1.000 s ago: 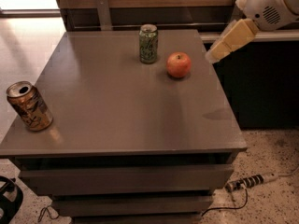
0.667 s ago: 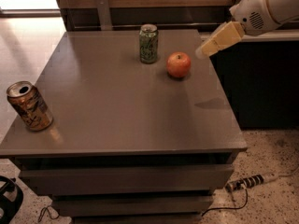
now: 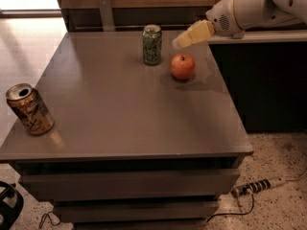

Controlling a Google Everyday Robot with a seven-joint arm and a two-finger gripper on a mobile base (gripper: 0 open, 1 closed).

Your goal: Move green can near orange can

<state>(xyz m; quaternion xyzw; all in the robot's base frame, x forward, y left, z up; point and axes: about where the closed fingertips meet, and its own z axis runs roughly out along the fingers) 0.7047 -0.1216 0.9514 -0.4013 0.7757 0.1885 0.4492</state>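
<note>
Nearest you, the orange can (image 3: 29, 109) sits well left of the apple (image 3: 183, 66) and in front of it, on the table (image 3: 120, 128). The green can (image 3: 152, 44) stands upright just left of the apple, slightly behind. The gripper (image 3: 178, 42) hangs above the apple; whether it is open or closed, you cannot tell.

Grey table (image 3: 124, 114): green can (image 3: 152, 44) far edge, apple (image 3: 183, 66) beside; orange can (image 3: 29, 109) near-left corner; end effector (image 3: 179, 42) near apple.

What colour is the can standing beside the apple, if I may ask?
Green can: pale green, darker squiggles, camera view; gripper hovers near the apple.
</note>
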